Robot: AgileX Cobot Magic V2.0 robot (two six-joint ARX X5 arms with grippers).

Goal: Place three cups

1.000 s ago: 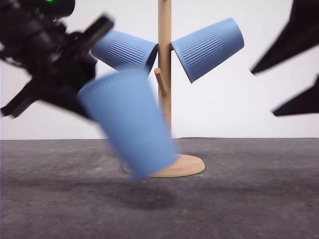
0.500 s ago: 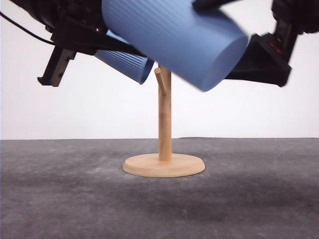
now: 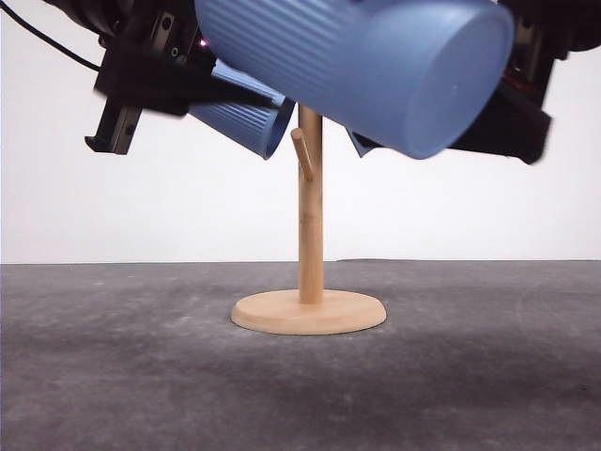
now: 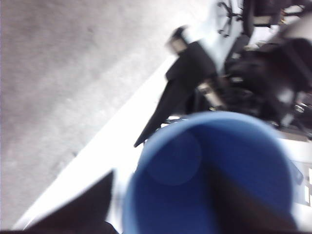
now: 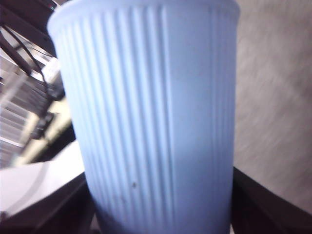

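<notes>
With the right gripper's jaws closed on it, the raised cup [image 3: 357,66] needed its mouth aligned squarely onto the free peg [image 3: 300,153].

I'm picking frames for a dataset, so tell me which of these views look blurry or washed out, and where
Front view: the near cup is slightly soft, while the wooden stand is sharp against a bright white wall. Left wrist view: blurred overall, with a washed-out white patch outside the cup. Right wrist view: the cup's ribs are readable, the background smeared.
</notes>
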